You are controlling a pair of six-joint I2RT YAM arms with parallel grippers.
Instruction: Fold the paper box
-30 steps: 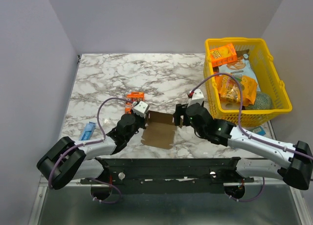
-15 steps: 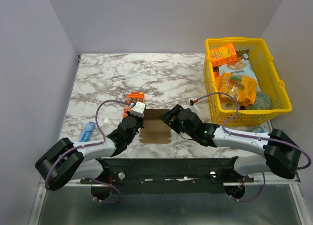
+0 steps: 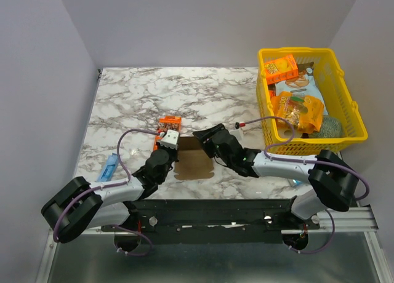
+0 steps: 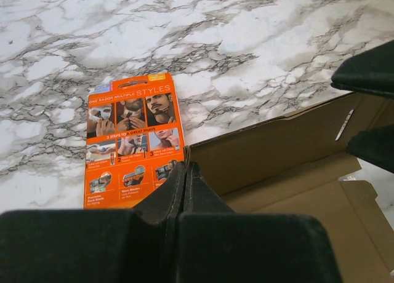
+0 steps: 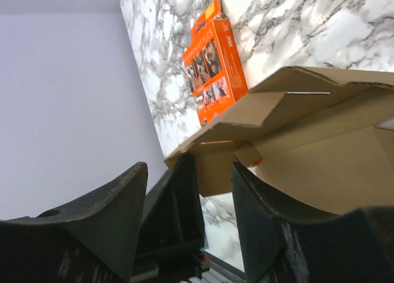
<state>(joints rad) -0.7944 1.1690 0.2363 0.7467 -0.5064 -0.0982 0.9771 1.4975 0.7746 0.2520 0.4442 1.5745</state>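
Left gripper (image 4: 184,172) is pinching shut on the left corner of the paper box (image 3: 194,165). Right gripper (image 3: 205,141) is gaping at its raised back wall. I'm seeing that wall running left-right, the box lying open-side up on the table (image 3: 135,98), near edge, between the arms.

Table (image 3: 141,92): white marble-patterned top, grey veining. Lying directly on it:
- paper box (image 3: 194,165), plain brown cardboard, partly unfolded, at 6 o'clock near the front edge
- orange printed carton (image 3: 169,122), flat, just beside the box at its 11 o'clock
- blue packet (image 3: 109,167), 8 o'clock, by the left edge
- yellow basket (image 3: 320,147), holding snacks, 2 o'clock
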